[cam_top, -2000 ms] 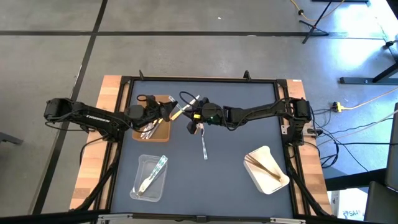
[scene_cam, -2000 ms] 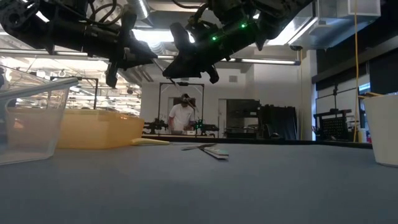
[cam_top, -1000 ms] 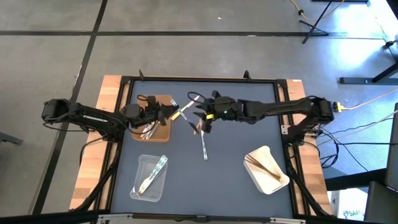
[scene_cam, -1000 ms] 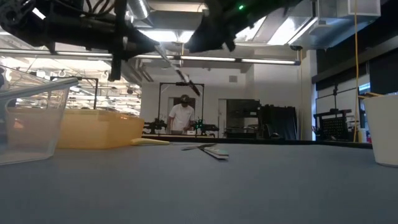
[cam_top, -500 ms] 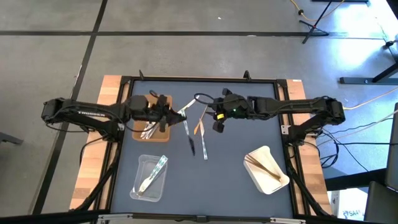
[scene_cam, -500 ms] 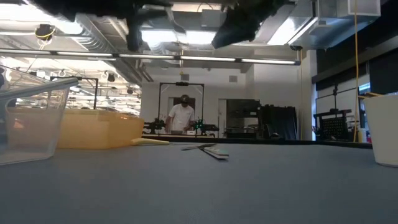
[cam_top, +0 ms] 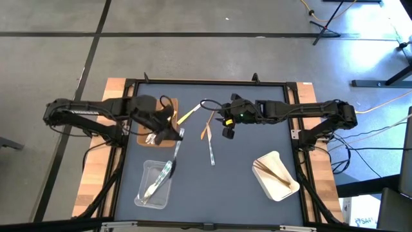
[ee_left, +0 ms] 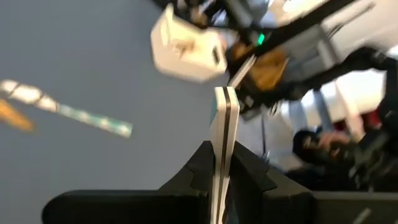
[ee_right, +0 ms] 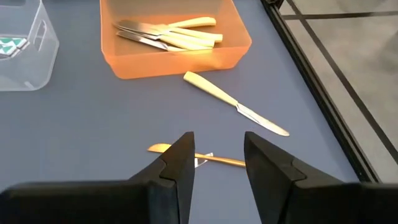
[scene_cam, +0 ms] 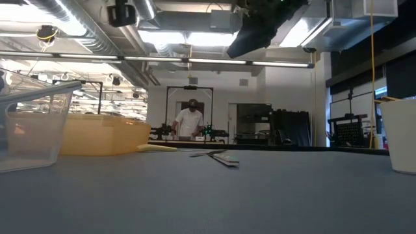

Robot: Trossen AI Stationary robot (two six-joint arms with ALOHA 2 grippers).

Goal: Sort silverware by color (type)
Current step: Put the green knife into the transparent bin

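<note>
My left gripper (cam_top: 175, 132) hangs over the near right corner of the brown tray (cam_top: 168, 138), shut on a slim clear-silvery utensil (ee_left: 224, 118). My right gripper (cam_top: 226, 127) stands open above the table's middle, with nothing between its fingers (ee_right: 214, 155). Below it a yellow knife (ee_right: 233, 102), a thin wooden utensil (ee_right: 196, 158) and a clear utensil (cam_top: 211, 152) lie flat on the mat. Yellow utensils (ee_right: 168, 34) lie in the brown tray. Clear utensils (cam_top: 158, 180) lie in the clear tray (cam_top: 143, 196). My left gripper pinches the clear-silvery utensil between its two fingers (ee_left: 245, 171), on its flat faces (ee_left: 221, 158). The utensil shows edge-on and sticks out forward past the fingertips. It is lifted clear of the table and the trays. Which end is held I cannot tell.
A white tray (cam_top: 283, 183) with wooden utensils stands at the near right. The black frame (cam_top: 206, 82) runs around the mat. In the low view a person (scene_cam: 190, 123) stands far off in the room behind the table.
My left gripper has risen and tipped up from pointing steeply down to nearly level, carrying the clear-silvery utensil from beside the brown tray toward the table's near edge. My right gripper has drawn back a little toward the table's right edge and opened.
</note>
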